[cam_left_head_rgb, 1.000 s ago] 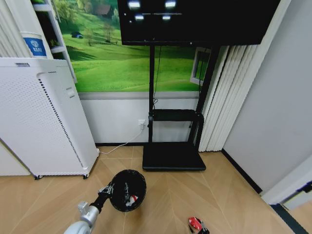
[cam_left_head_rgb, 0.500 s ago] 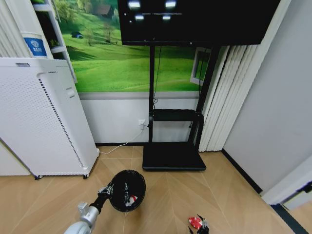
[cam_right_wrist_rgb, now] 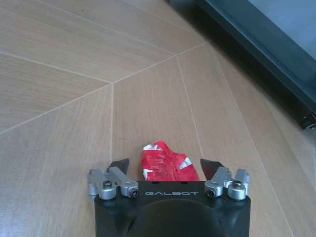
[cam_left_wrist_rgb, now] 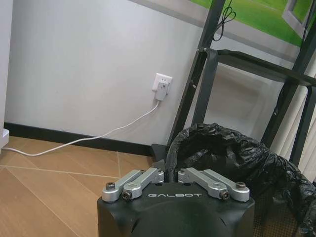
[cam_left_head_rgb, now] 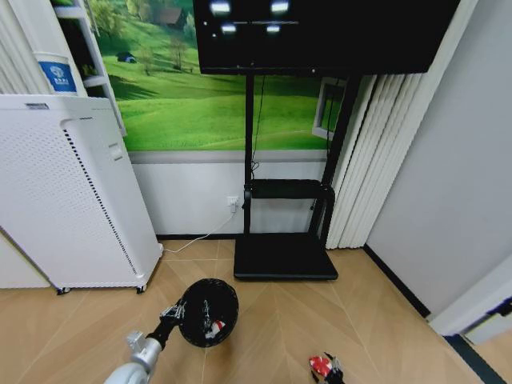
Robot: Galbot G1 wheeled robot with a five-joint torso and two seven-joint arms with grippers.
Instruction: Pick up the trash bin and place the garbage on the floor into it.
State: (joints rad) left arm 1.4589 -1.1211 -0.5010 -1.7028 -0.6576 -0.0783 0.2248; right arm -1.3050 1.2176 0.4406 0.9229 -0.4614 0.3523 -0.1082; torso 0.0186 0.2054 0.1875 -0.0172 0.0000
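Note:
My left gripper [cam_left_head_rgb: 178, 310] is shut on the near rim of the trash bin [cam_left_head_rgb: 210, 312], a round black mesh basket tilted toward me. The left wrist view shows its fingers [cam_left_wrist_rgb: 148, 177] pinching the rim, with the bin's black bag liner [cam_left_wrist_rgb: 237, 158] behind them. A red-and-white scrap [cam_left_head_rgb: 210, 325] lies inside the bin. Low at the right, my right gripper [cam_left_head_rgb: 330, 370] is down at the floor [cam_left_head_rgb: 272, 328]. It stands open [cam_right_wrist_rgb: 165, 167] with a crumpled red-and-white wrapper [cam_right_wrist_rgb: 165, 160] between its two fingertips; this garbage also appears from the head camera [cam_left_head_rgb: 320, 366].
A tall white perforated appliance [cam_left_head_rgb: 72, 200] stands at the left against the wall. The black screen stand and its flat base [cam_left_head_rgb: 284, 256] are straight ahead, with a white cable [cam_left_head_rgb: 196, 238] running to a wall socket. A dark skirting strip [cam_right_wrist_rgb: 256, 54] edges the floor at right.

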